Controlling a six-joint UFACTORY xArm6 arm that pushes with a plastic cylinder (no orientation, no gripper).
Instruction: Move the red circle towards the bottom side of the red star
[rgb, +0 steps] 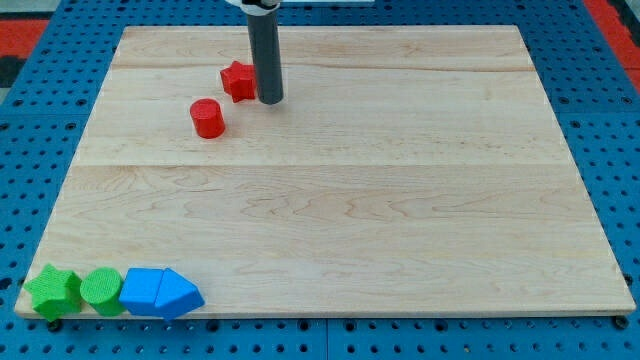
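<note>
The red circle (208, 118) stands on the wooden board, in the upper left part of the view. The red star (238, 80) lies a little above and to the right of it, with a small gap between them. My tip (269, 100) is at the end of the dark rod, just to the right of the red star and close to its right edge. It is up and to the right of the red circle, not touching it.
A green star (52, 290), a green circle (101, 290), a blue block (143, 290) and a blue triangular block (179, 293) sit in a row at the board's (350, 220) bottom left corner. A blue perforated table surrounds the board.
</note>
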